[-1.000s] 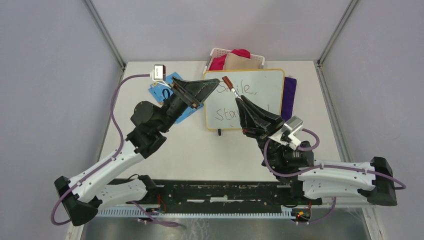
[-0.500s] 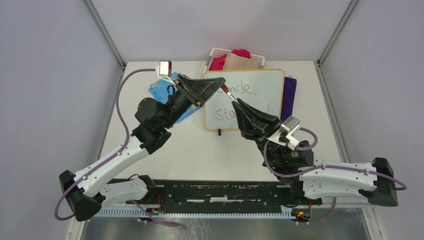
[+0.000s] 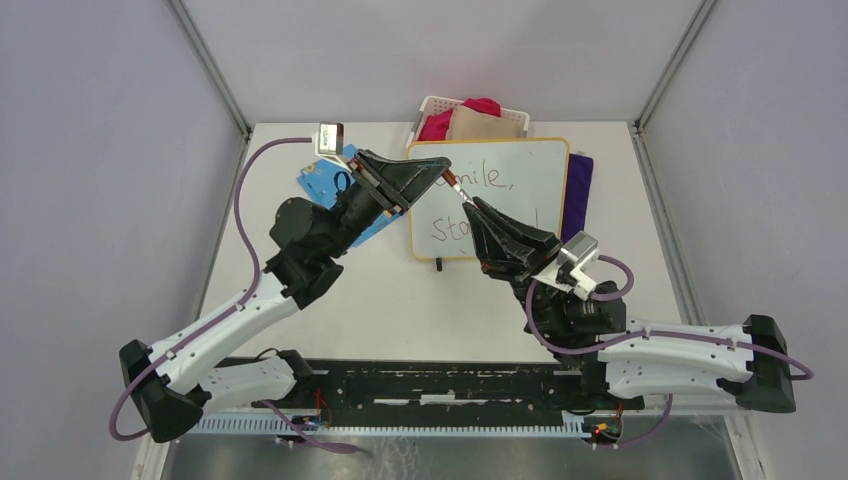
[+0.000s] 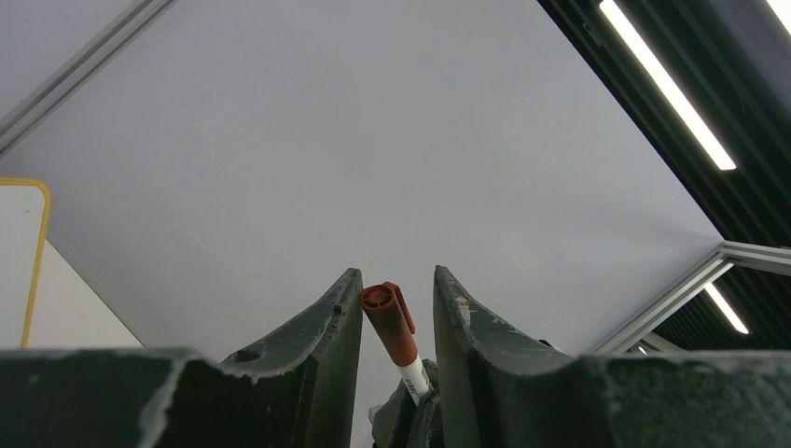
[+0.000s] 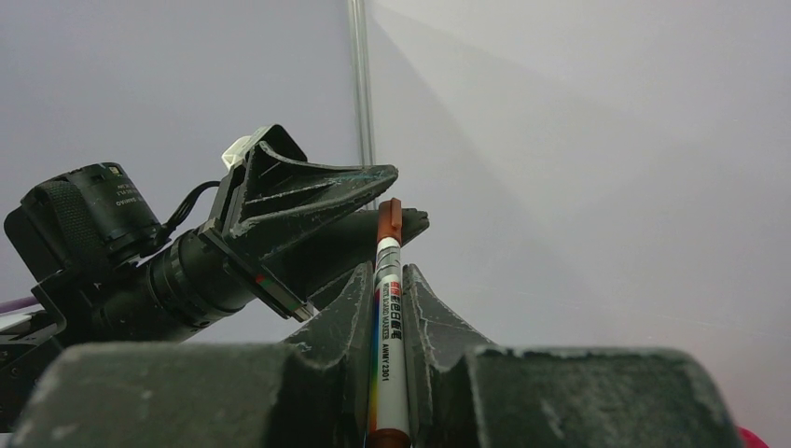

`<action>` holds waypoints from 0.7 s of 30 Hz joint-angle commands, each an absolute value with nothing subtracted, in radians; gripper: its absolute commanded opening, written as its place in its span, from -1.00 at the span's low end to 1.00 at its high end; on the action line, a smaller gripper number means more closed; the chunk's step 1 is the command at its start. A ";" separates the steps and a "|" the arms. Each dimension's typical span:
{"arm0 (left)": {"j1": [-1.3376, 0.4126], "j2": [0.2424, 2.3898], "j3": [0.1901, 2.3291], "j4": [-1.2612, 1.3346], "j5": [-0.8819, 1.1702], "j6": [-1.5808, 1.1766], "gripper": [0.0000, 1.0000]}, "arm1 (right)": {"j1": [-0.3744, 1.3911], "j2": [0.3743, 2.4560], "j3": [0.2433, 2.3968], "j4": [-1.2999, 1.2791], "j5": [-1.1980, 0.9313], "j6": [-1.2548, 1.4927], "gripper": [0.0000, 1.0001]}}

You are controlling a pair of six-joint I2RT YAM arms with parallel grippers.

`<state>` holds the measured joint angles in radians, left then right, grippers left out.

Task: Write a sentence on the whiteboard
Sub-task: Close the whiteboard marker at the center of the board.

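The whiteboard with its yellow frame lies at the table's back middle, and its corner shows in the left wrist view. The dark-red sentence is partly hidden by both arms; "mile," and part of the lower line show. My right gripper is shut on a white marker and holds it raised over the board. The marker's red-brown capped end pokes between the fingers of my left gripper. The cap leans on one finger, with a gap to the other.
A white basket with red and tan cloths stands behind the board. A blue card lies left of the board under my left arm. A purple cloth lies along the board's right edge.
My left gripper has edged right at the marker's capped end and its jaws have narrowed round it. The right gripper has shifted slightly left with the marker.
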<state>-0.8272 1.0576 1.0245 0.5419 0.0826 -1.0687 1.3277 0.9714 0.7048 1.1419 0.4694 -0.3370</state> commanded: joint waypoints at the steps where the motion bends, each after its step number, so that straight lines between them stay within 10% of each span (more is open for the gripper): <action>1: -0.831 1.047 1.025 0.604 0.109 -1.060 -0.23 | 1.327 0.970 0.711 1.167 0.468 -0.333 -1.00; 10: -0.831 1.046 1.013 0.610 0.118 -1.068 -0.47 | 1.327 0.972 0.709 1.168 0.482 -0.343 -1.00; 15: -0.831 1.060 1.012 0.626 0.153 -1.074 -0.95 | 1.326 0.979 0.713 1.175 0.496 -0.347 -1.00; 21: -0.833 1.076 1.004 0.637 0.199 -1.089 -0.96 | 1.327 0.992 0.718 1.187 0.506 -0.355 -1.00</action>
<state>-0.8261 1.0664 1.0103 0.5968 0.1081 -1.0809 1.3281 0.9802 0.7048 1.1599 0.4725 -0.3389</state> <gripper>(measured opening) 0.208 0.174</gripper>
